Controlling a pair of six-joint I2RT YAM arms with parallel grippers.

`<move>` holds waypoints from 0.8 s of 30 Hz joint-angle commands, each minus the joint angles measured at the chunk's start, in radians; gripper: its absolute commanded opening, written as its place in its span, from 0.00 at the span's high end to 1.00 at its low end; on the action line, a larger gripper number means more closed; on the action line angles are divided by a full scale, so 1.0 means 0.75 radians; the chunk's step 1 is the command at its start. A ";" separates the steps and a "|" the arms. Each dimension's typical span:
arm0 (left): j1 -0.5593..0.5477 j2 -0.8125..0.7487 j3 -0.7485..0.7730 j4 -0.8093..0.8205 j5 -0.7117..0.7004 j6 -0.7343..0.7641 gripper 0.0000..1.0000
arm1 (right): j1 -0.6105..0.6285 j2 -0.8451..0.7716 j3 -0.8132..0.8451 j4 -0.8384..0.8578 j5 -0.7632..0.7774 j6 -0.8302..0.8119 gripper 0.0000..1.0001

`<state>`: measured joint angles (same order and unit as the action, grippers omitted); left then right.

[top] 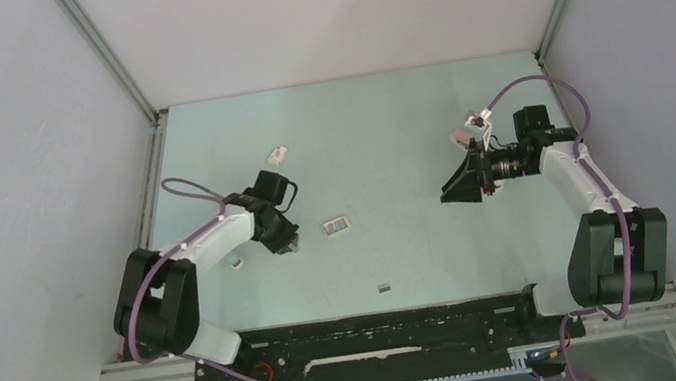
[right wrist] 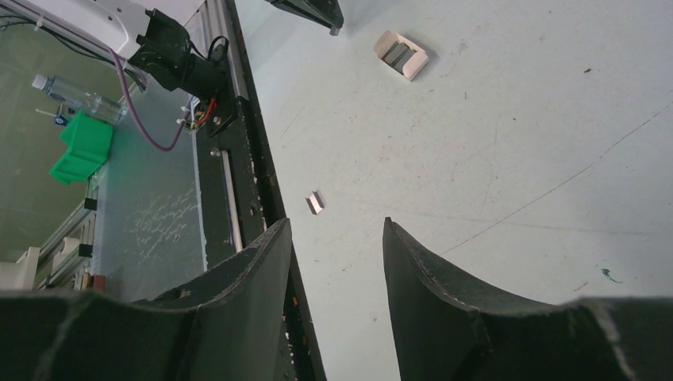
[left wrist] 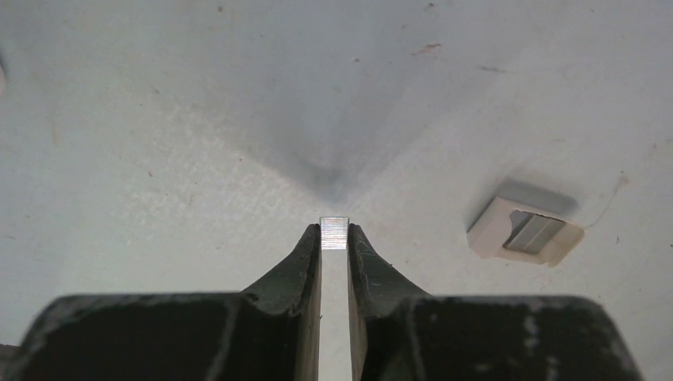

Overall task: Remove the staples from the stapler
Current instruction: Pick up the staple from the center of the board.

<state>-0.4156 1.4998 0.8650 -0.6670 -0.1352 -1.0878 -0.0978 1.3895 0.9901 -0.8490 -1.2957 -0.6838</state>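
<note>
Left claw point(left wrist: 334, 230) is pinched nearly shut on some staples point(left wrist: 334, 235), right claw point(right wrist: 336, 230) hangs half open, empty. Another strip point(top: 384, 287) is on the tabletop point(top: 386, 133) already, so partway there I'd guess.

The pale green counter point(top: 383, 113) is carrying a small open cardboard box point(top: 336, 224), which is lying near its middle. A smaller white box point(top: 280, 154) is sitting well apart from it, toward the far left. White walls point(top: 4, 149) are closing in three sides. Beyond the near edge, a green bin point(right wrist: 79, 147) is standing just beside a clear bottle point(right wrist: 75, 95).
</note>
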 commanded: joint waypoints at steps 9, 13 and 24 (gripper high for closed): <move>-0.119 -0.020 0.221 0.012 0.005 0.082 0.85 | -0.009 -0.008 0.035 -0.011 -0.035 -0.029 0.45; -0.161 0.047 0.307 0.012 0.012 0.104 0.85 | -0.008 -0.010 0.036 -0.010 -0.035 -0.029 0.45; -0.252 0.316 0.578 -0.077 0.013 0.217 0.85 | -0.009 -0.012 0.035 -0.011 -0.032 -0.029 0.45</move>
<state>-0.5846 1.6913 1.2079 -0.6827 -0.1234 -0.9840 -0.0978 1.3895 0.9901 -0.8490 -1.2957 -0.6861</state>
